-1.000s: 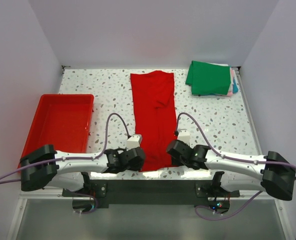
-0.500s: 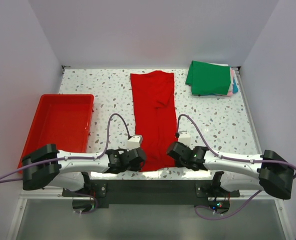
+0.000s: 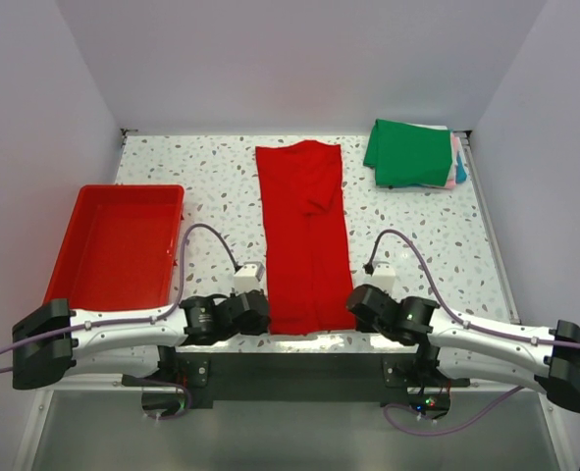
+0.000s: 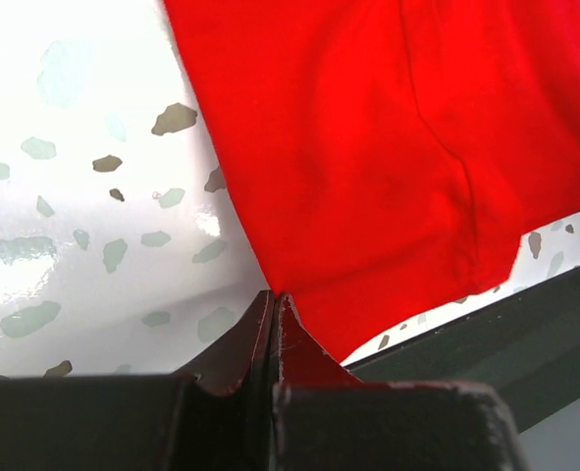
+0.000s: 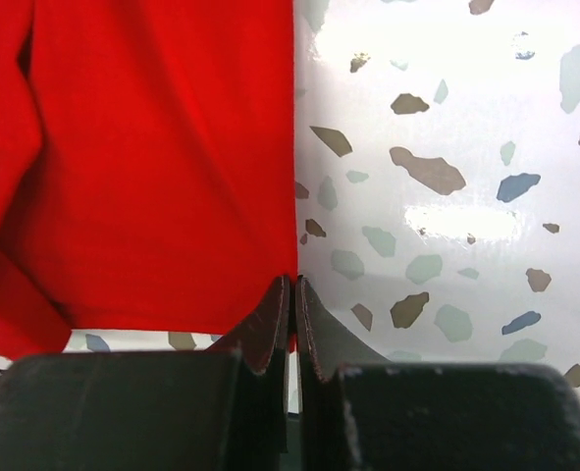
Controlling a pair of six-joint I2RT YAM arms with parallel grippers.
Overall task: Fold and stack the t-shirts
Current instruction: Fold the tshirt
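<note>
A bright red t-shirt (image 3: 304, 235), folded into a long strip, lies flat down the middle of the speckled table. My left gripper (image 3: 267, 316) is at its near left corner and is shut, the hem corner (image 4: 388, 147) running into the closed tips (image 4: 273, 296). My right gripper (image 3: 351, 306) is shut at the near right corner. In the right wrist view a sliver of red cloth (image 5: 162, 167) shows between its closed jaws (image 5: 292, 280). A folded green t-shirt (image 3: 409, 152) tops a stack at the far right, with pink, white and teal edges (image 3: 456, 169) showing under it.
A rigid red plastic tray (image 3: 123, 188) stands on the left side of the table, beside my left arm. The table's dark front edge (image 4: 525, 324) runs just on the near side of both grippers. White walls close in the far side and both flanks.
Both grippers have gone from open to shut at the shirt's near corners. Both arms have shifted outward and towards the table's front edge, and the near hem looks pulled slightly wider.
</note>
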